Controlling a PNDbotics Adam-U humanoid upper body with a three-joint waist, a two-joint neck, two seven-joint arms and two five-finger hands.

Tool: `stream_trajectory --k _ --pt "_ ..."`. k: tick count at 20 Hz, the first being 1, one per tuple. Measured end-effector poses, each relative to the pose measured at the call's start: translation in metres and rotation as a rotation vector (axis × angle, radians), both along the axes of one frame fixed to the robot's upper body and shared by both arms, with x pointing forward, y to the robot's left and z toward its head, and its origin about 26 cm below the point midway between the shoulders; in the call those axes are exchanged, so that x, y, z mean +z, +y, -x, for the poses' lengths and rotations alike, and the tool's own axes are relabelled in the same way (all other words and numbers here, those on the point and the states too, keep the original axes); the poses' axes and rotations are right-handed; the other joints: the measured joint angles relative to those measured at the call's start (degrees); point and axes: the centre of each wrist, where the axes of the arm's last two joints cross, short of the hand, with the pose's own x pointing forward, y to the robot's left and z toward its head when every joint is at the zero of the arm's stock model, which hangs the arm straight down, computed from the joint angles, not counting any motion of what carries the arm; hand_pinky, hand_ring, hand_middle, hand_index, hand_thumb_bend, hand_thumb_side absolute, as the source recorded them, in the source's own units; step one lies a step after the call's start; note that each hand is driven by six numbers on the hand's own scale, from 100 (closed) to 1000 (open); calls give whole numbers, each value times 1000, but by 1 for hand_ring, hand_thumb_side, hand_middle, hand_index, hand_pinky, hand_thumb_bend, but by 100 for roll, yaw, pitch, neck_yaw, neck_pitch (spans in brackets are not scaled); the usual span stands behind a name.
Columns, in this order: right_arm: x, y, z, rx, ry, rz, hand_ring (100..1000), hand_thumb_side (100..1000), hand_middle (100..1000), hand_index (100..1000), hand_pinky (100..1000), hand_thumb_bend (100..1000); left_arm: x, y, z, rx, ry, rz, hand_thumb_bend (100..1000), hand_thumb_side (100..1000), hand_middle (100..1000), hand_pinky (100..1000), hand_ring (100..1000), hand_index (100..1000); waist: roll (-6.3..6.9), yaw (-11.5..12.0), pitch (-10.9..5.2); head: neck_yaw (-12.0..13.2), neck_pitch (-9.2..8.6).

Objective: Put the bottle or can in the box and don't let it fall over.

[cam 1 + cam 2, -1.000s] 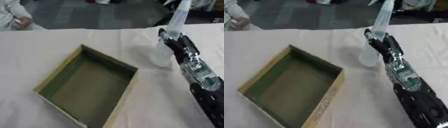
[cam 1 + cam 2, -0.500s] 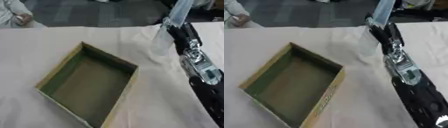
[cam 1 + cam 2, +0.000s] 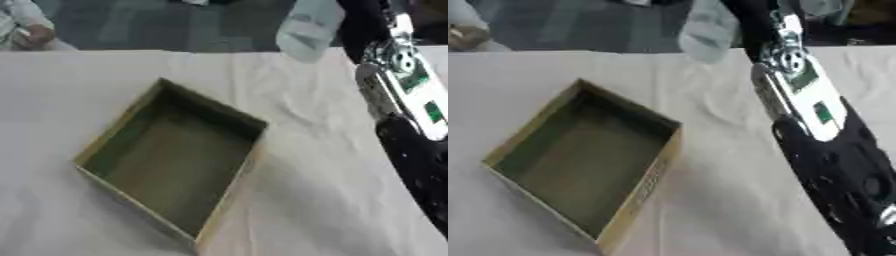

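Cardboard-brown outside and dull green inside, the shallow open box (image 3: 175, 160) lies askew on the white cloth-covered table (image 3: 332, 200) in the left eye view, holding nothing, so the placing is not yet done. A pale, translucent plastic bottle (image 3: 308, 27) hangs in the air beyond the box's far corner, lifted clear of the cloth, its top cut off by the picture's edge. What I judge remains: carrying it over the box, lowering it upright and letting go. The right hand (image 3: 360, 25) is a dark blur just right of the bottle.

From the right eye view, the bottle looks blurred, bluish-grey and roughly upright. The black and silver right arm (image 3: 798, 100) reaches up to it; the hand's fingers cannot be made out. The left hand is in neither view.
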Motion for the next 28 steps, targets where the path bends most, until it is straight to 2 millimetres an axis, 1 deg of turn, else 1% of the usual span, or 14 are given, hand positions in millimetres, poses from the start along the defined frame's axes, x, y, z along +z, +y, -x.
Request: stream_trajectory --k 4,6,7,8,11,14,17,18,19,20,23,26,28 --pt "-10 35 8 89 26 -4 170 470 106 140 640 100 8 12 0 24 13 -79 100 569 435 933 433 651 -18 -13 -124 -49 146" --pt "-15 51 13 123 24 13 171 470 105 139 636 100 9 20 1 50 25 -99 100 560 425 957 424 645 -62 -8 -196 -50 170" --pt "-17 59 16 141 13 23 171 401 104 139 634 100 8 24 0 61 34 -92 100 558 423 963 421 644 -87 5 -197 -57 170" --pt "-19 66 19 158 1 34 171 470 105 139 633 100 6 29 0 73 46 -75 100 557 423 963 421 643 -111 23 -194 -75 170" --pt "-33 80 24 196 -6 64 171 470 107 140 627 100 -2 45 -3 111 73 -10 100 554 421 969 419 643 -136 49 -161 -123 170" --pt "-46 89 24 211 11 83 173 470 108 141 628 100 -7 57 -3 142 75 33 100 555 422 966 420 643 -142 79 -145 -147 172" --pt "-58 96 24 213 14 106 179 470 110 142 630 100 -9 62 -2 159 65 43 100 556 421 967 419 642 -152 85 -125 -90 201" --pt "-62 97 24 212 12 116 185 406 112 144 631 100 -9 62 -2 160 62 45 100 556 420 967 419 642 -152 85 -120 -63 208" --pt "-65 99 23 208 5 126 191 470 117 148 632 100 -9 62 -2 161 60 46 100 555 420 967 419 642 -155 86 -118 -34 209" --pt "-68 100 23 202 -5 135 203 470 128 155 632 100 -9 63 -2 161 60 45 100 555 420 967 418 642 -159 86 -117 -10 209" --pt "-81 103 19 168 -29 155 200 470 125 154 627 100 -9 63 -1 164 58 45 100 555 419 968 417 642 -172 82 -114 42 209" --pt "-97 104 12 139 -23 193 204 470 129 157 628 100 -11 64 0 169 61 45 100 555 418 969 417 641 -172 72 -112 76 209" --pt "-107 105 7 131 -3 212 230 470 150 164 636 100 -11 65 1 176 63 46 100 555 418 968 416 641 -172 57 -112 82 209"
